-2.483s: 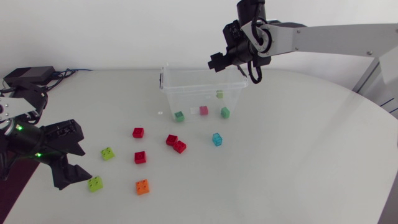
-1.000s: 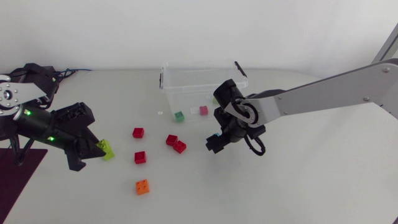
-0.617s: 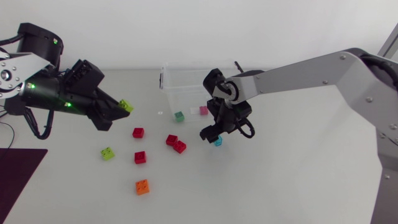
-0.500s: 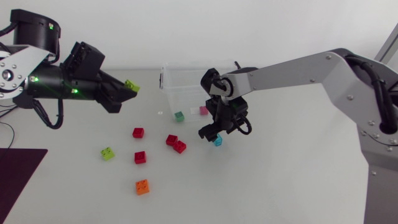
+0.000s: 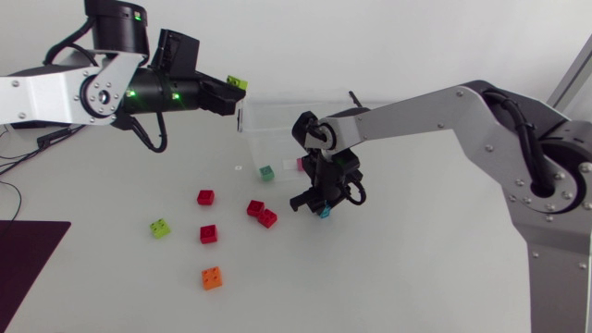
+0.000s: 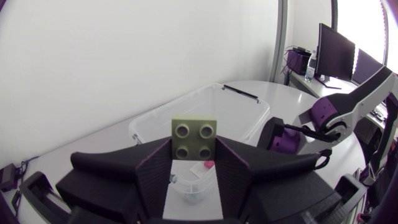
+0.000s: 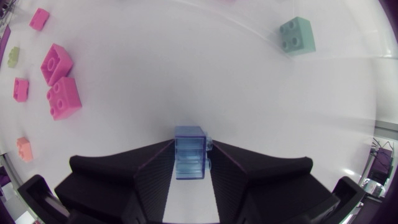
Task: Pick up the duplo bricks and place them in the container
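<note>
1. Our left arm comes in from the left. The left gripper (image 5: 228,92) is up in the air, just beside the left end of the container (image 5: 277,139).
2. Its fingers are narrow and clamp a lime brick (image 6: 194,138) from both sides, studs facing the wrist camera.
3. In the left wrist view the clear, open-topped container sits ahead of and below that gripper. A pink brick (image 6: 208,165) lies on its floor.
4. Our right arm reaches in from the right, past the middle. The right gripper (image 7: 191,148) is low over the table (image 5: 416,259), just in front of the container's front wall.
5. Its fingers are narrow and closed on a blue brick (image 5: 323,212), one finger on each side. We cannot tell whether that brick is off the table.
6. A teal brick (image 7: 297,35) sits ahead of the right gripper, at the container's front wall. It is inside.
7. Loose on the table:
   - A red pair (image 5: 267,217), the two touching, sits just beside the right gripper on the left arm's side.
   - A red brick (image 5: 205,197) lies further out that way, and a second one (image 5: 209,234) lies nearer the front edge.
   - A second lime brick (image 5: 161,228) is furthest toward the left arm.
   - An orange brick (image 5: 212,277) is nearest the front edge, well apart from both grippers.
</note>
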